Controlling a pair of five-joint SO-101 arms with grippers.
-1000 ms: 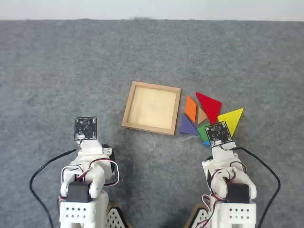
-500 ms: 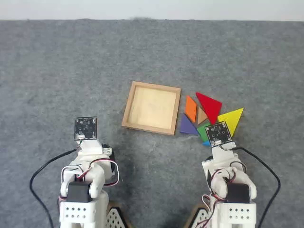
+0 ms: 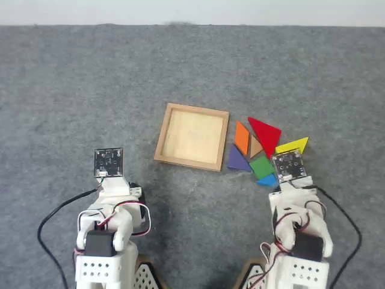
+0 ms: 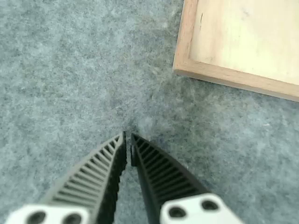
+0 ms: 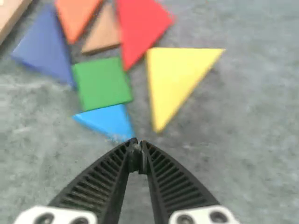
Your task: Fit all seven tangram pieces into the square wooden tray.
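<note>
We see the square pale wooden tray (image 3: 163, 132) lying flat, seven coloured tangram pieces (image 3: 263, 136) clustered just beside it.

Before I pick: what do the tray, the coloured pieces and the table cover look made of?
Tray: pale wood, matte, with faint grain. Coloured pieces: flat, matte solid colour, probably painted wood, possibly plastic. Table cover: grey and fuzzy, like felt or carpet.
</note>
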